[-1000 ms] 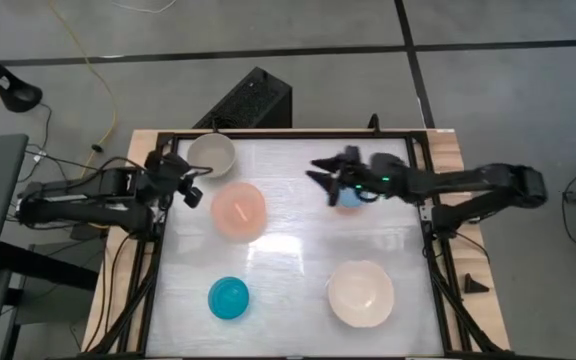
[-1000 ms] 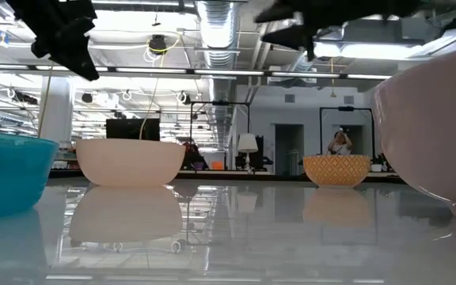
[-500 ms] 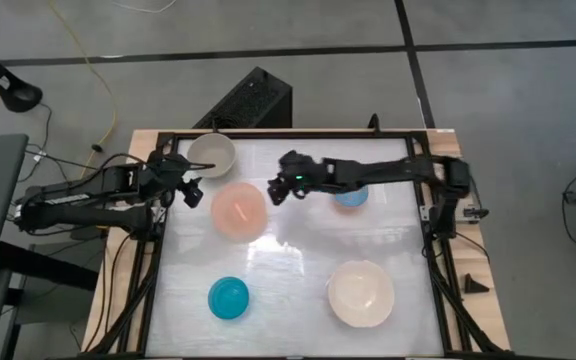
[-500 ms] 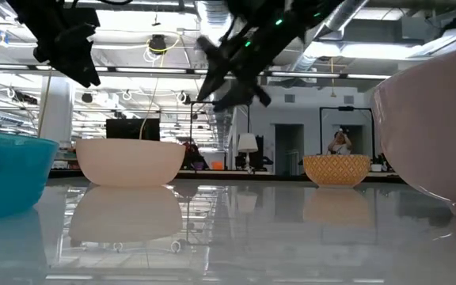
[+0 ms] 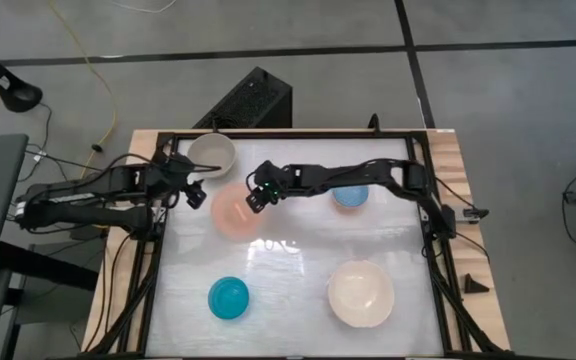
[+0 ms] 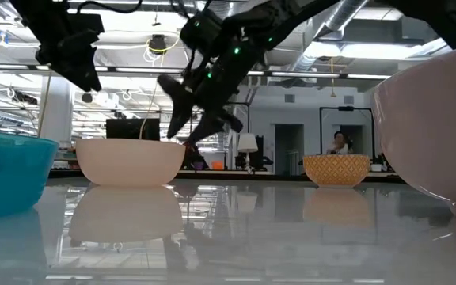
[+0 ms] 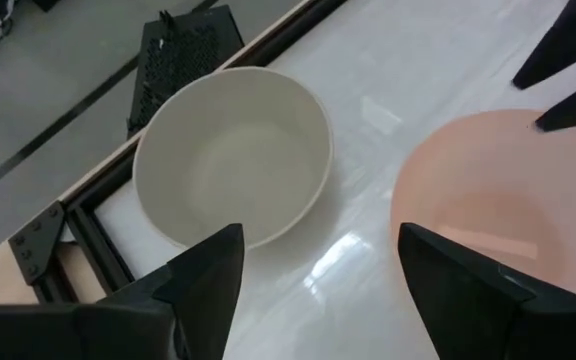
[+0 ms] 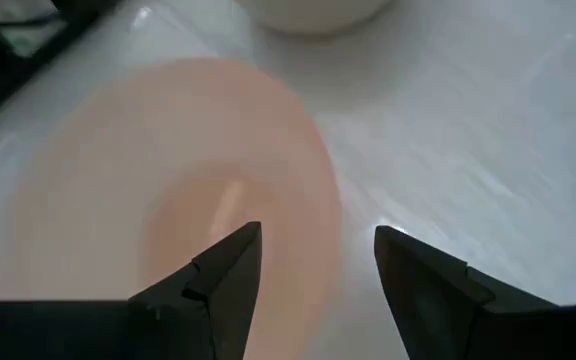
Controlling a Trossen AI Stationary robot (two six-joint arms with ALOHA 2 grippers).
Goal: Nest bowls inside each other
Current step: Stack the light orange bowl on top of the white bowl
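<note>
The salmon-pink bowl (image 5: 236,211) stands on its base at the table's far left. The grey-beige bowl (image 5: 211,153) sits just beyond it. My right gripper (image 5: 258,195) is open and slants down over the pink bowl's right rim (image 8: 328,215), one finger on either side of the rim; no touch shows. My left gripper (image 5: 190,190) hangs open above the table, between the grey-beige bowl (image 7: 233,150) and the pink bowl (image 7: 498,200). The light blue bowl (image 5: 350,196) lies partly under my right arm. The turquoise bowl (image 5: 229,297) and the cream-white bowl (image 5: 361,293) stand near the front.
A black frame (image 5: 293,132) borders the white table top. A black box (image 5: 253,100) lies on the floor beyond the far edge. In the low view, the cream-white bowl (image 6: 438,134) and the turquoise bowl (image 6: 6,170) stand close to the camera. Bare table lies between the bowls.
My right gripper has swung from above the light blue bowl toward the table's left and down, tipping its fingers downward. It now hangs over the pink bowl's right rim. No bowl has moved.
</note>
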